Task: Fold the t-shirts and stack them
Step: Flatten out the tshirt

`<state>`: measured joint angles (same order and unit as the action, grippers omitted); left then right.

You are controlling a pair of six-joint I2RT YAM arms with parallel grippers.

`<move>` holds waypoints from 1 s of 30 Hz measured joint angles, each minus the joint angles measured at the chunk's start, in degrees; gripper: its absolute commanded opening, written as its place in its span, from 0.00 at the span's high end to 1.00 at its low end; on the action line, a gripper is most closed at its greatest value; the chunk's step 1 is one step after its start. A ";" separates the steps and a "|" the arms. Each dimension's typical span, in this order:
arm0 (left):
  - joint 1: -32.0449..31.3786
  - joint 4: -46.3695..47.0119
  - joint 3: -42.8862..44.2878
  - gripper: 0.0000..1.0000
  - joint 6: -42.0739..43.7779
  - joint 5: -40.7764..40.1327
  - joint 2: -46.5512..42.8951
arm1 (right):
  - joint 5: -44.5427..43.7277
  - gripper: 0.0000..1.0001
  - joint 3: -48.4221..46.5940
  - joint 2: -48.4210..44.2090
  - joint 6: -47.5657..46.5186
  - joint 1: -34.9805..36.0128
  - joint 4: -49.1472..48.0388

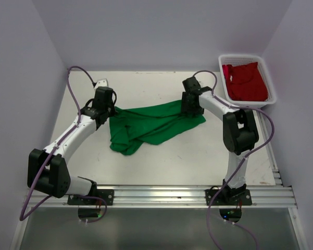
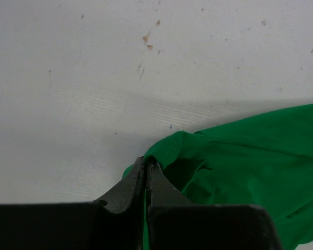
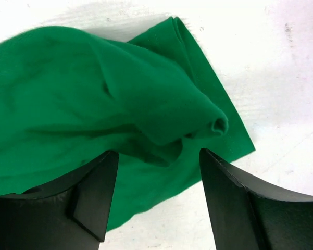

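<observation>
The green t-shirt (image 1: 151,125) lies crumpled on the white table between the two arms. My left gripper (image 1: 105,112) is at its left edge, shut on a fold of the green cloth (image 2: 172,148). My right gripper (image 1: 191,110) is over its right end, open, jaws spread above a bunched sleeve of the green t-shirt (image 3: 161,109) with nothing between them. The red t-shirt (image 1: 245,80) lies bunched in the white mesh basket (image 1: 271,85) at the far right.
The basket stands at the table's far right corner against the wall. Bare white table top (image 1: 161,166) lies in front of the green shirt, toward the metal rail (image 1: 161,194) at the near edge. Walls close in on the left, back and right.
</observation>
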<state>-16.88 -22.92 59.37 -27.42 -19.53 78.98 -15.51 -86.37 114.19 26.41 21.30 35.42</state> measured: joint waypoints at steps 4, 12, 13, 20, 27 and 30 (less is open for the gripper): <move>0.00 0.00 -0.13 1.00 0.00 0.09 -0.02 | 0.09 0.41 -0.04 -2.01 0.28 0.00 0.39; 0.00 0.00 -0.24 1.00 0.02 0.09 -0.28 | 1.99 0.47 -0.07 -1.84 2.54 0.00 0.90; 0.00 -0.04 -0.28 1.00 0.02 0.09 -0.46 | 2.19 0.47 -0.07 -1.68 3.08 0.00 0.90; 0.00 -0.02 -0.66 1.00 0.02 0.28 -1.03 | 2.99 0.39 1.14 -0.87 6.10 0.00 0.98; 0.02 -0.04 -0.83 1.00 0.02 0.83 -1.03 | 2.43 0.38 4.81 -0.72 7.87 -0.04 1.07; 0.02 -0.02 -0.85 1.00 0.02 1.16 -1.03 | 2.05 0.46 4.94 0.76 7.91 -0.22 0.61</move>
<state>-16.86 -22.94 58.52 -27.40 -18.37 77.95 -13.45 -81.43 114.96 34.33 21.08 36.03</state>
